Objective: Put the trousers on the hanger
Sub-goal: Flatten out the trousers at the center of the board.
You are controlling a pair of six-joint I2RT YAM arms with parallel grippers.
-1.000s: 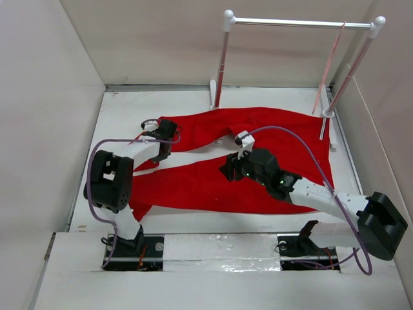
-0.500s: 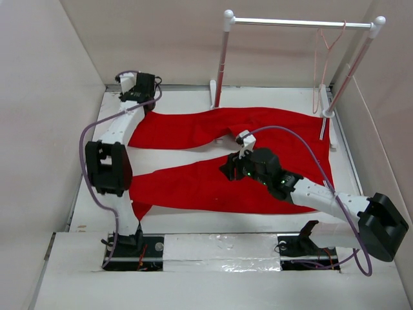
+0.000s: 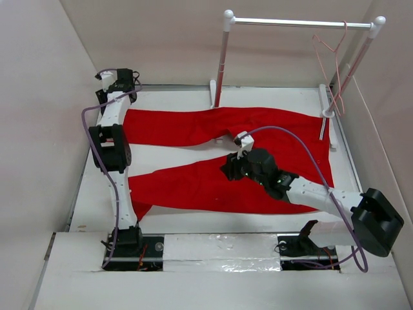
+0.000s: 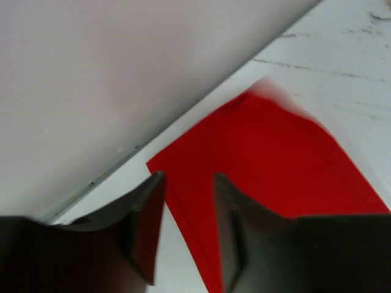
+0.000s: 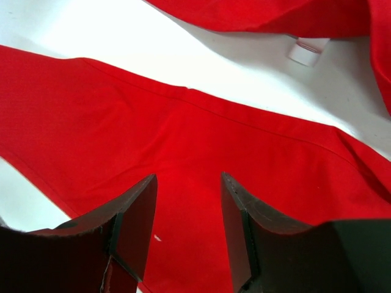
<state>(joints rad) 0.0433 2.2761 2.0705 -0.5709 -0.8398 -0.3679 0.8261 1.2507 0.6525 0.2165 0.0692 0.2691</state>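
The red trousers (image 3: 258, 187) lie spread flat on the white table, both legs running left and the waist at the right. The pale pink hanger (image 3: 329, 50) hangs from the silver bar at the far right. My left gripper (image 3: 122, 89) is stretched to the far left corner, just above the end of the far leg (image 4: 275, 152). In the left wrist view the gripper (image 4: 189, 183) is open with nothing between its fingers. My right gripper (image 3: 229, 171) hovers low over the near leg close to the crotch. In the right wrist view it (image 5: 186, 180) is open over the red cloth (image 5: 91, 116).
A rack with white posts (image 3: 221, 61) and a silver bar (image 3: 300, 24) stands along the back edge. Pale walls (image 3: 39, 129) enclose the table on three sides, and the left gripper is close to the left one. A small white cap (image 5: 303, 50) lies between the legs.
My left arm swept from mid-table out to the far left corner, drawing the far leg out straight, then opened and let the cloth go. The hanger has swung on the bar. The right arm stayed.
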